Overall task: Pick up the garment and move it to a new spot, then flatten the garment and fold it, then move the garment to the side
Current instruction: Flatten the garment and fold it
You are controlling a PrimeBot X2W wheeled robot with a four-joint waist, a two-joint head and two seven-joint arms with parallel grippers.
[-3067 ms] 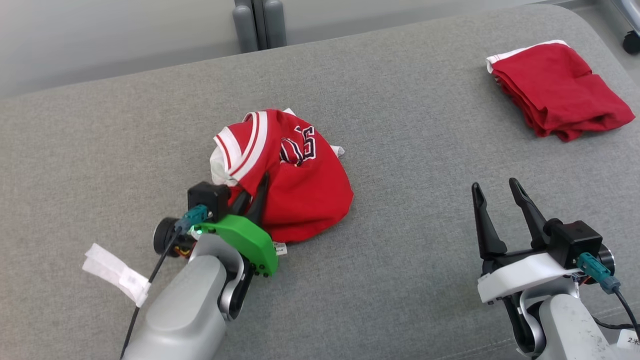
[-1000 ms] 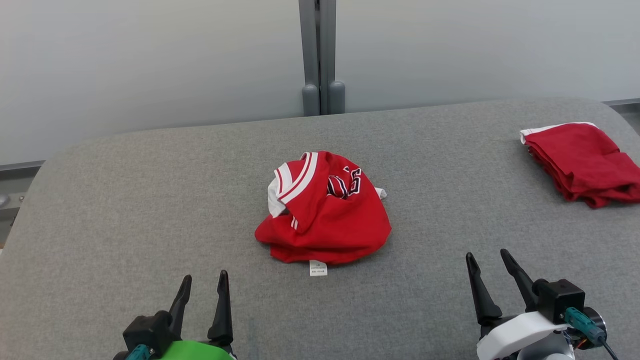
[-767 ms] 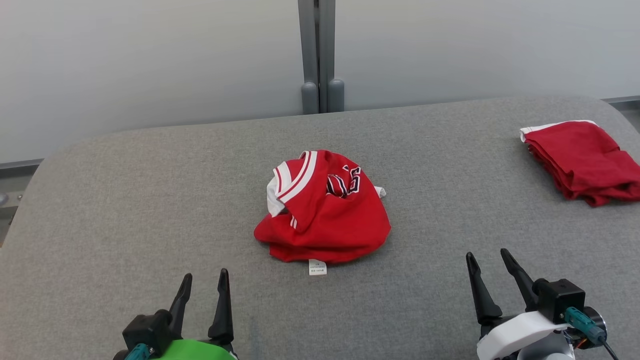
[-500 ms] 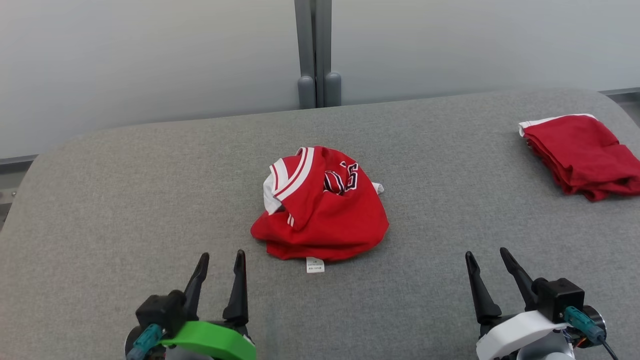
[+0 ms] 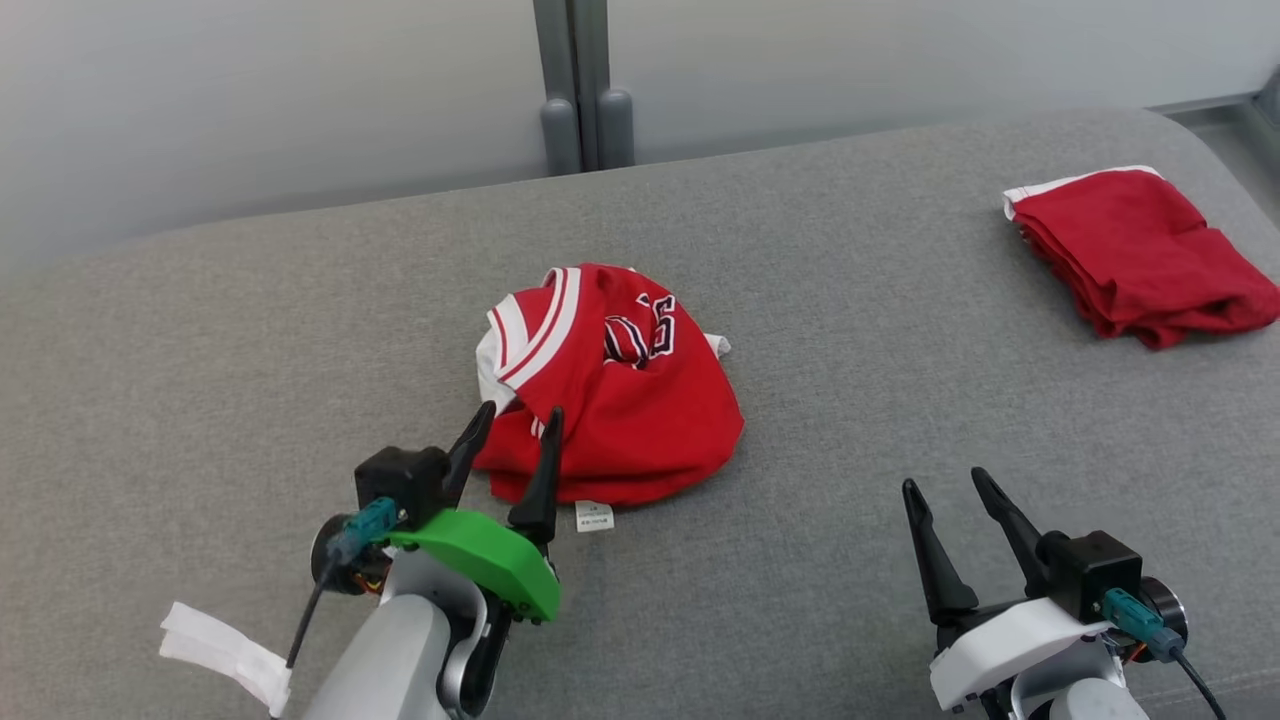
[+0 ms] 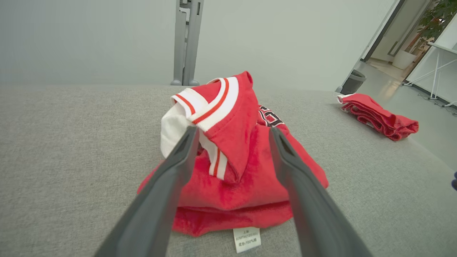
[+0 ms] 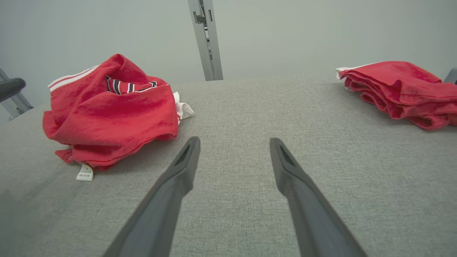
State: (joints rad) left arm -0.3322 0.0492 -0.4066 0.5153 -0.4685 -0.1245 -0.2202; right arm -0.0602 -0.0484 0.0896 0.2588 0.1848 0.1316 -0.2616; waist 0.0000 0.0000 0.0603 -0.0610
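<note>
Garment [image 5: 640, 420] centre of table [image 5: 200, 350]; folded pile [image 5: 1130, 250] far right.

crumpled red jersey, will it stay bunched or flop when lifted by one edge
Probably floppy: the crumpled red jersey lies in soft folds, so it should hang and unfurl from wherever the left gripper pinches. Likely light, being thin cloth. Pushed across the grey fabric surface, it would probably bunch rather than slide.

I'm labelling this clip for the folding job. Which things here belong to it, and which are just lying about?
In the job: crumpled red jersey; left gripper, open, at its near edge; right gripper, open, off to the side.
Lying about: folded red garment, far right; white tag on the left arm's cable.
</note>
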